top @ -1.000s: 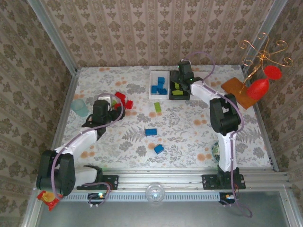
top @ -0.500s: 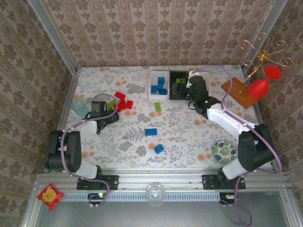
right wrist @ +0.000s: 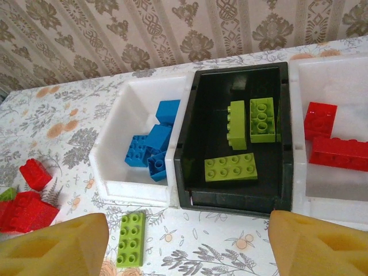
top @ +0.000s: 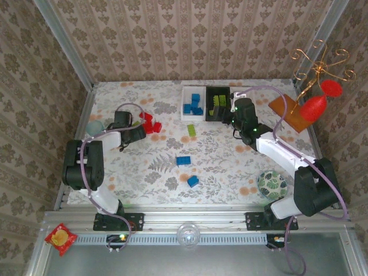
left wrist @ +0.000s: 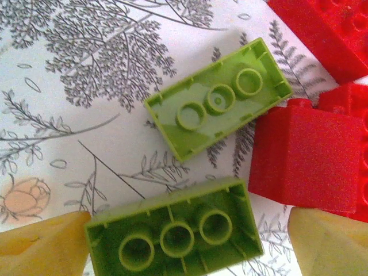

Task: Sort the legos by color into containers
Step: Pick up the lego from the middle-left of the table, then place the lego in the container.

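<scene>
Mid-sort, and probably past halfway. Already binned: blue bricks in the left white bin (right wrist: 132,192), lime ones in the black bin (right wrist: 230,200), red ones in the right white bin (right wrist: 296,115). Loose on the surface (top: 230,167): a lime brick (top: 191,130) just in front of the bins, two blue bricks (top: 183,160) nearer the middle, and a red cluster (top: 148,122) with two lime pieces at the far left. Looks like a pick being set up there. At the left hand (left wrist: 184,241): spread wide, gripping nothing, with the nearer lime brick (left wrist: 172,236) lying underside-up between the pads (left wrist: 40,244), one pad about touching its end and the other just short of it; second lime brick (left wrist: 218,98) just beyond, also underside-up, and a red brick (left wrist: 302,155) just beside on the right. At the right hand (right wrist: 187,238): likewise wide and empty, facing the black bin from the near side. Next on the left, by this reading: closing on the brick's two short ends, lifting straight up so as not to drag the red neighbour, then carrying well across the surface to the black bin and letting go above the lime ones. For the right, an easy candidate in the loose lime brick close to the bins. As for writing: no brand, label or lettering legible on bins or bricks; perhaps embossed marks on the studs, but far too small to tell.
</scene>
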Motion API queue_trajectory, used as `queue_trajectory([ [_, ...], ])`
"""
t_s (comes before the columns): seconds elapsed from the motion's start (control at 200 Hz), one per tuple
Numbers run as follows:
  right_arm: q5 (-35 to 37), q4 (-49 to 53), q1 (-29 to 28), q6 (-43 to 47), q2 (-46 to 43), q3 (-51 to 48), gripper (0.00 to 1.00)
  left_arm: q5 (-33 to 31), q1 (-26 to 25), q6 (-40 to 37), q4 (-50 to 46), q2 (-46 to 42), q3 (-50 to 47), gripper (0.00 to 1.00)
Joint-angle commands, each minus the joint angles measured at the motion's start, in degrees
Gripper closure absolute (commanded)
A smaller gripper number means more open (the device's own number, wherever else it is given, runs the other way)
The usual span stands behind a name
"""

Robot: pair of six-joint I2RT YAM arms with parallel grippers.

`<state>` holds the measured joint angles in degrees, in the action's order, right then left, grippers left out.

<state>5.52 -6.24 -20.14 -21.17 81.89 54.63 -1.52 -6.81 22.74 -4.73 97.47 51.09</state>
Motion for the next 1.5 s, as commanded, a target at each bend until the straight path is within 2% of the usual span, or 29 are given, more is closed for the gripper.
queue_trajectory([
  [0.0,-0.8,-0.9,0.6,-0.4,-3.9,-1.3,0.25,0.2,1.1,-0.5,-2.7,2.0,2.4,0.13],
  [0.22,-1.9,-1.0,0.7,-1.0,-5.2,-1.6,0.25,0.2,1.6,-0.1,-3.3,4.5,4.4,0.18],
  [0.41,-2.3,-0.8,0.7,-1.2,-5.5,-2.1,0.24,0.9,1.4,-0.4,-3.4,5.5,4.9,0.27],
  [0.71,-3.2,1.1,0.8,-1.1,-8.5,-3.2,0.24,-2.3,-1.5,-1.2,-4.1,0.3,2.0,0.31],
  [0.805,-5.3,2.8,0.8,-1.5,-10.4,-4.4,0.24,-5.0,-4.6,-0.8,-4.2,-6.6,0.9,0.32],
  [0.94,-4.8,4.1,0.8,-4.5,-13.9,-8.8,0.24,-7.6,-14.3,-0.6,-1.0,-11.5,4.0,0.32],
  [1.04,-3.8,7.0,0.7,-4.8,-15.4,-11.0,0.24,-7.9,-21.6,-2.1,2.2,-8.1,9.9,0.32],
  [1.15,-2.9,10.1,0.7,-4.3,-18.4,-13.7,0.23,-7.6,-26.7,-4.7,4.5,-1.7,18.1,0.32],
  [1.365,1.8,14.5,0.8,-2.6,-26.0,-17.9,0.22,-5.3,-33.0,-9.8,4.4,15.3,37.8,0.33],
  [1.495,2.5,15.8,0.8,-2.8,-29.1,-19.5,0.22,-3.8,-35.0,-12.5,0.7,26.2,51.3,0.33],
])
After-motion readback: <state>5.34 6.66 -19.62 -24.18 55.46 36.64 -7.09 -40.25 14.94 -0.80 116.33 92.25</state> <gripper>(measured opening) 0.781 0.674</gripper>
